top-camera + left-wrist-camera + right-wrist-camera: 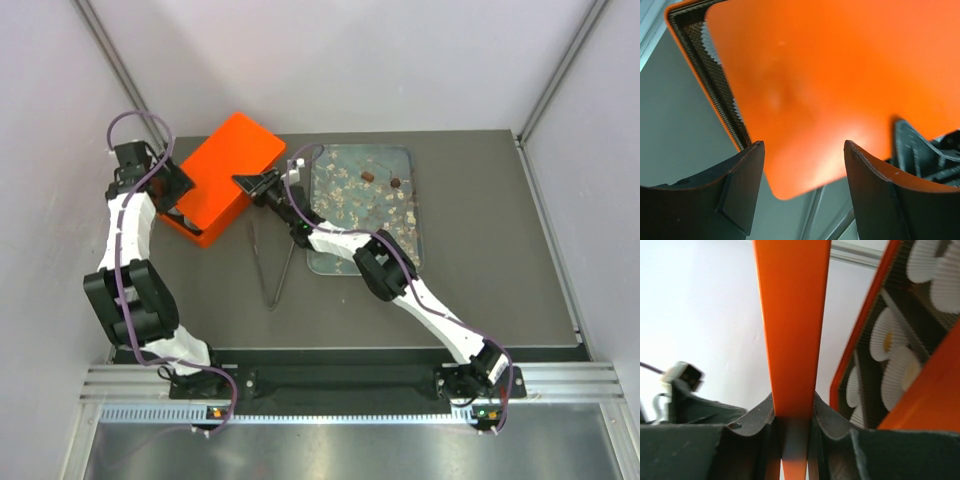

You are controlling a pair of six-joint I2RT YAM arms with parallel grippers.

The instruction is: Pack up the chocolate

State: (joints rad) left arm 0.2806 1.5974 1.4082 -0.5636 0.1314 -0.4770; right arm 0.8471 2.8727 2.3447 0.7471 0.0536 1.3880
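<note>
Right now the orange box (pixel 203 234) sits at the back left of the table (pixel 480 250) w/ its lid (pixel 228 168) raised off it. In the right wrist view the box is open beside the lid edge. It has a dark ribbed lining, and white fluted paper cups (pixel 890 337) sit packed in rows inside. A couple of cups show a tan or cream spot at the centre, too blurred to say what it is.

The right gripper (pixel 262 186) is at the box's right-hand side, clamped tight on the thin edge of the lid (pixel 792 315), w/ both pads pressed flat against it. The left gripper (pixel 172 200) is at the box's left side w/ its jaws spread. In the left wrist view a rounded lid corner (pixel 830 85) shows between the fingers (pixel 745 185); can't tell if they touch it.

Right of the box, just beyond the right gripper, lies a glassy tray (pixel 412 200) w/ a blossom print. Two pcs of dark brown chocolate (pixel 368 176) sit on its far half, the second (pixel 396 182) a bit further from the box.

Metal tongs (pixel 261 265) lie on the table just in front of the box, apart from it.
</note>
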